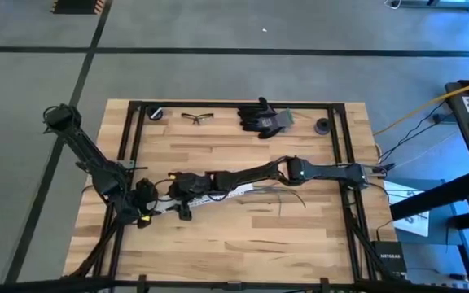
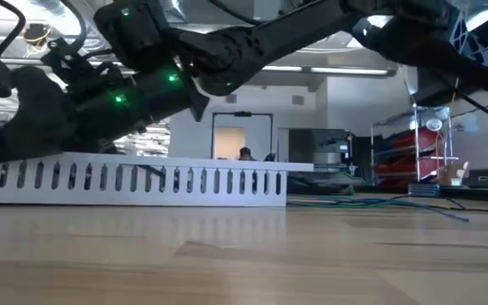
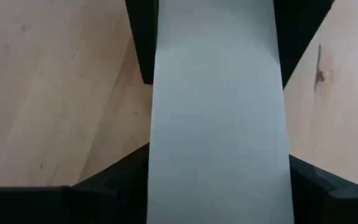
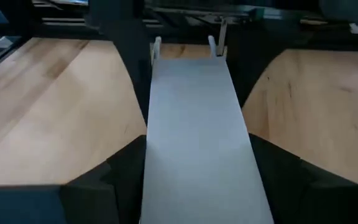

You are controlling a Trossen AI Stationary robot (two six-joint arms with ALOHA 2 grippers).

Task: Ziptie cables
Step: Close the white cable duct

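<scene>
A long white perforated strip (image 1: 234, 194) lies on the wooden table, its slotted side wall (image 2: 142, 180) facing the low view. My left gripper (image 1: 146, 213) is on its left end, and my right gripper (image 1: 181, 195), reaching in from the table's right, sits a little farther along. Each wrist view shows the strip (image 3: 216, 124) (image 4: 194, 137) running between that gripper's two dark fingers. The cables (image 1: 287, 195), thin dark and greenish wires (image 2: 371, 202), rest loose on the table by the strip's right end, with no gripper on them. My left gripper holds the strip near its left end, one finger (image 3: 140, 43) against each long edge (image 3: 160, 74). The fingers come from above and straddle the strip across its width. The strip stays down on the table. My right gripper has the strip's two long edges (image 4: 151, 106) between its fingers (image 4: 126, 106), a little to the right of the left gripper. It comes from above, slanting in from the right. The strip rests on the table and runs on past the fingers.
Black gloves (image 1: 263, 118), safety glasses (image 1: 198, 118) and two small black round parts (image 1: 157, 112) (image 1: 322, 126) lie along the far edge. Black frame rails (image 1: 344, 163) run along the table's left, right and far sides. Bare wood (image 1: 243, 236) lies toward the near edge.
</scene>
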